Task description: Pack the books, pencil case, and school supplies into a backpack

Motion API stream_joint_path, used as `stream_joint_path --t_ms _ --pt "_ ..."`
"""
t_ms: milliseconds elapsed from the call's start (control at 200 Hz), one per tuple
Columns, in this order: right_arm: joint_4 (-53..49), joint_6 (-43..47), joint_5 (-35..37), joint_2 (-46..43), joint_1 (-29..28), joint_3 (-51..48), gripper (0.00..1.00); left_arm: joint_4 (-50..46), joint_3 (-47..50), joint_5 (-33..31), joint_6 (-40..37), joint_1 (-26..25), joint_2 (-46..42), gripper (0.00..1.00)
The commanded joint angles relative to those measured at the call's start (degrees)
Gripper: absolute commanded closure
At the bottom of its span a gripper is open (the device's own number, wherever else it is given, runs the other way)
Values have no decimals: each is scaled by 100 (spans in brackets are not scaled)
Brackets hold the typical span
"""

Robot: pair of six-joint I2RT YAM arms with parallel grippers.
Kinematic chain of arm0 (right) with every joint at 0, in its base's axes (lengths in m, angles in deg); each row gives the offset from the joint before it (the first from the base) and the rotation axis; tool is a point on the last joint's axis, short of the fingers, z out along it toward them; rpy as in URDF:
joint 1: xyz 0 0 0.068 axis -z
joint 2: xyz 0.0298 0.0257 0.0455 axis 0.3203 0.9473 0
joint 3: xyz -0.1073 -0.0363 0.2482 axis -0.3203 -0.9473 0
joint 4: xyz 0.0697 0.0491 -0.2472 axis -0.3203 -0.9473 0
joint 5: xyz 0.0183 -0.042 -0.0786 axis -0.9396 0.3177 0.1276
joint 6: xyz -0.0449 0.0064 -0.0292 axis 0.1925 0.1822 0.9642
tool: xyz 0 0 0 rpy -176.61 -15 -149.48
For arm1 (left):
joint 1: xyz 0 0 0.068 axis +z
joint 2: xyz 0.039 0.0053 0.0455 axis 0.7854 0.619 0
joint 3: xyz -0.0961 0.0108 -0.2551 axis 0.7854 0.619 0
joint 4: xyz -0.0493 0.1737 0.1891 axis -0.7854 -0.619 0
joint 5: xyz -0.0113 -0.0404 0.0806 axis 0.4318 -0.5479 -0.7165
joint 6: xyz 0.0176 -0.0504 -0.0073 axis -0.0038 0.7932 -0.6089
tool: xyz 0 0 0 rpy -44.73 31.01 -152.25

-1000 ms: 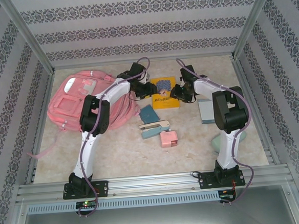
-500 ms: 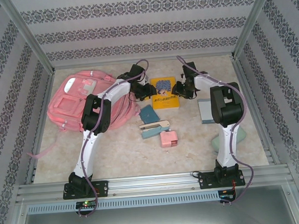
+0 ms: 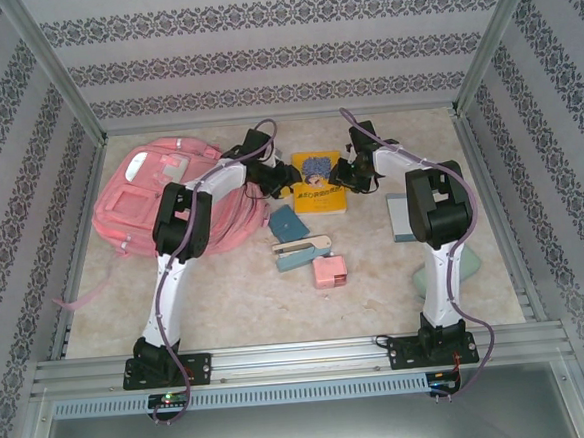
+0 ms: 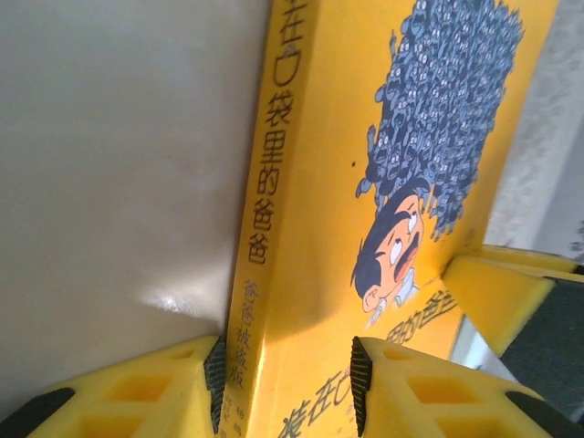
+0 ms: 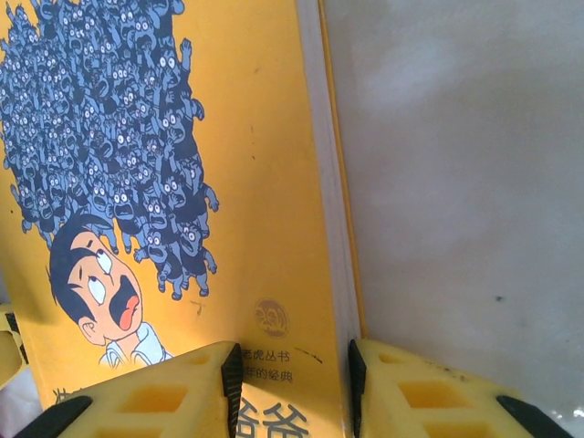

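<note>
The yellow book (image 3: 318, 187) with the cartoon cover lies flat at mid-back of the table. My left gripper (image 3: 281, 180) straddles its spine edge, and my right gripper (image 3: 341, 178) straddles the opposite page edge. In the left wrist view my left gripper (image 4: 288, 383) is partly open, one pad at the spine and one over the book's cover (image 4: 328, 182). In the right wrist view my right gripper (image 5: 294, 392) is also partly open, one pad over the book's cover (image 5: 246, 228) and one just past the edge. The pink backpack (image 3: 146, 204) lies to the left.
A teal square pouch (image 3: 289, 222), the teal-and-beige stapler (image 3: 302, 250) and a pink block (image 3: 330, 270) sit in front of the book. A grey-blue book (image 3: 399, 221) and the mint pencil case (image 3: 472, 267) lie by the right arm. Patterned walls close three sides.
My right gripper slid left onto the book's right edge and its jaws narrowed. The left gripper drew slightly left, and the book shifted a little left with it.
</note>
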Motion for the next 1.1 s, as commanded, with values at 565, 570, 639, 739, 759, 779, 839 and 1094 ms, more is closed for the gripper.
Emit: stream_joint_path --t_ms 565,570,639,739,759,779,839,1094 --pt "213 -292 -752 3 -207 -110 63 1270 319 1358 -11 11 -146 56" --pt "212 -289 -752 3 -205 -110 63 1209 305 1353 -47 12 -150 56" --pt "205 -288 -750 -8 -196 -93 63 391 -9 1212 -558 10 -78 59" --pt "198 -303 -751 -23 -174 -75 63 -164 -193 985 -928 4 -53 70" --pt "202 -304 -750 -42 -171 -75 63 -185 -203 973 -944 3 -64 73" --pt "189 -314 -751 -52 -160 -84 63 -187 -196 970 -945 12 -74 75" --pt "204 -355 -743 -121 -121 -105 62 -64 -135 977 -857 10 -143 87" --pt "1727 -1295 -1618 -960 371 -1194 47 2128 565 1429 637 114 -774 100"
